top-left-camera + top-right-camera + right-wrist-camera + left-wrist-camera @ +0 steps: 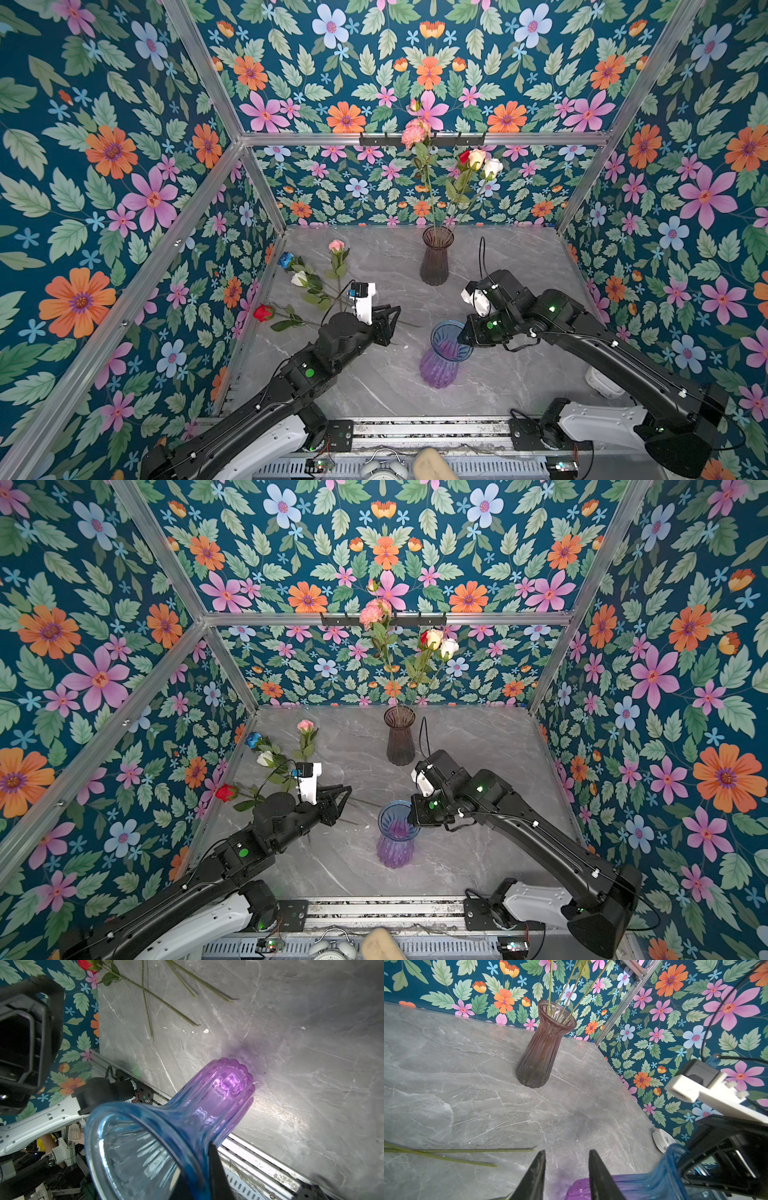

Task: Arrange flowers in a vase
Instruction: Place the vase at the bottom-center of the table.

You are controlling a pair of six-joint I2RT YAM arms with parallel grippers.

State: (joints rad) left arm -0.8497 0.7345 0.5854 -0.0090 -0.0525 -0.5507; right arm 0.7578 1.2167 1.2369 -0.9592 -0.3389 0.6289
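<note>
Right gripper (463, 337) clamps flared rim of ribbed glass blue vase (442, 368), desk (519, 266) front. Left gripper (567, 1152) jaws apart, empty. Flowers (299, 278): four flat at left edge, rest in smoky vase (435, 262), back edge. Grey marble top.

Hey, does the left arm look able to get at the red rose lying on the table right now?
Probably yes. The left gripper is open and empty, high over the table near the loose stem ends, and the red rose lies flat beside that arm with nothing standing between them.

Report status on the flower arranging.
Left gripper open, empty. Right gripper shut on blue vase rim; vase empty. Four flowers lying on table. Path clear.
</note>
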